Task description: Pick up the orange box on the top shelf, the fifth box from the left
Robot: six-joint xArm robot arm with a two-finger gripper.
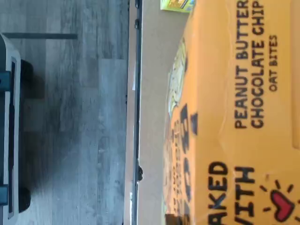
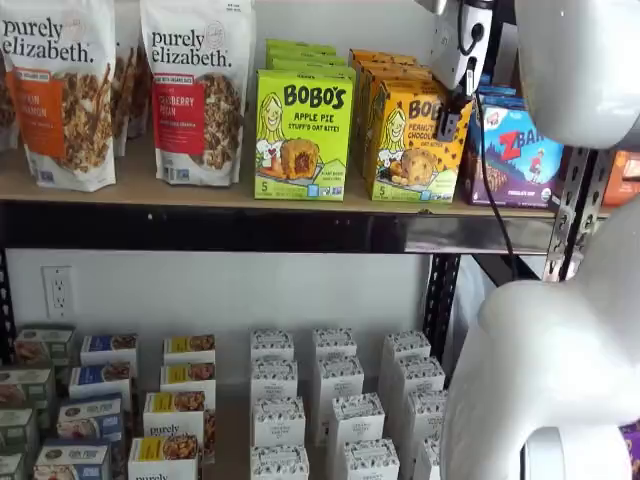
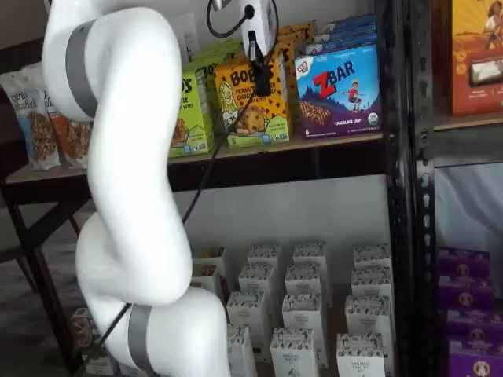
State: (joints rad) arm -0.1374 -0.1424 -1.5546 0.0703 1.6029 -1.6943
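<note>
With the hand (image 3: pixel 262 77) closed on the orange box (image 2: pixel 415 143), the ZBar carton (image 2: pixel 520 150) at 3 o'clock could be dragged along.

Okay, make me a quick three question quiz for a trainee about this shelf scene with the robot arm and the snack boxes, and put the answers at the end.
1. True or false: the orange box stands on the top shelf between a lime-green Bobo's carton and a ZBar carton.
2. Which flavour is printed on the orange box in the wrist view? A) Apple Pie B) Peanut Butter Chocolate Chip C) Strawberry
3. Fill in: the gripper is ____ the orange box, at the carton's top front.

Key:
1. True.
2. B.
3. Shut on; in both shelf views its black fingers are at the box's front face, and the box is not yet off the shelf.
</note>
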